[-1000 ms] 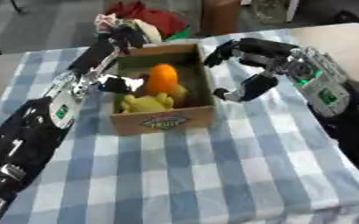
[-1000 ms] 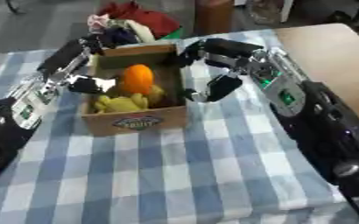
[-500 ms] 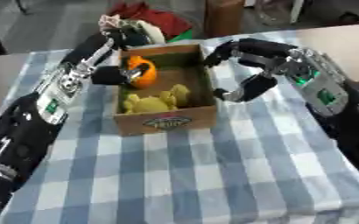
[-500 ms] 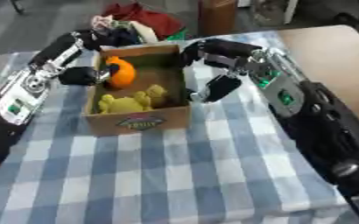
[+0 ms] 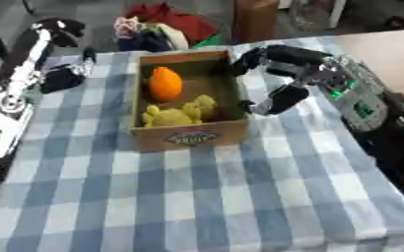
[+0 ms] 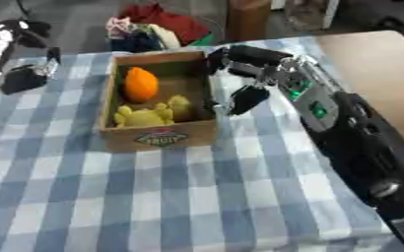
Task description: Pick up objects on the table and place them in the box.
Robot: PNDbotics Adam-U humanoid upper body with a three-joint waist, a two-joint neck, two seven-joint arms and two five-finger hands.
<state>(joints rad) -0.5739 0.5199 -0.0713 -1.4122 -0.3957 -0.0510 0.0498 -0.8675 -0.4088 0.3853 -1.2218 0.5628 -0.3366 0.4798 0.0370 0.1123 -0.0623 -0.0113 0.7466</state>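
Tabletop (image 5: 197, 197): one, covered by a blue-and-white checked cloth; the bare wooden surface shows at the far right corner.
My arms: two; my right arm comes in from the right edge, my left arm from the left edge.
Box (image 5: 191, 139): one open cardboard box with a printed label on its near wall; it stands on the cloth, left of the middle.
Things in the box: three; one orange fruit-like piece (image 5: 165, 83) towards the far left of the box, upright; one yellow lumpy toy (image 5: 178, 113) lying against the near wall, just in front of the orange one; one round yellow fruit-like piece to the right of the toy.
My right hand (image 5: 285, 81): just beside the right wall of the box, above the cloth; my fingers (image 5: 255, 55) curl over in a wide claw with the thumb below, holding nothing; the fingertips reach the box's far right rim, and I cannot tell if they touch it.
My left hand (image 5: 64, 76): near the far left edge of the tabletop, apart from the box; blurred and dark, so I cannot tell how my fingers stand.
Beyond the tabletop: one heap of coloured cloths (image 5: 158, 24), red and pale, on the floor behind the box; one brown upright thing (image 5: 255, 19) beside it.
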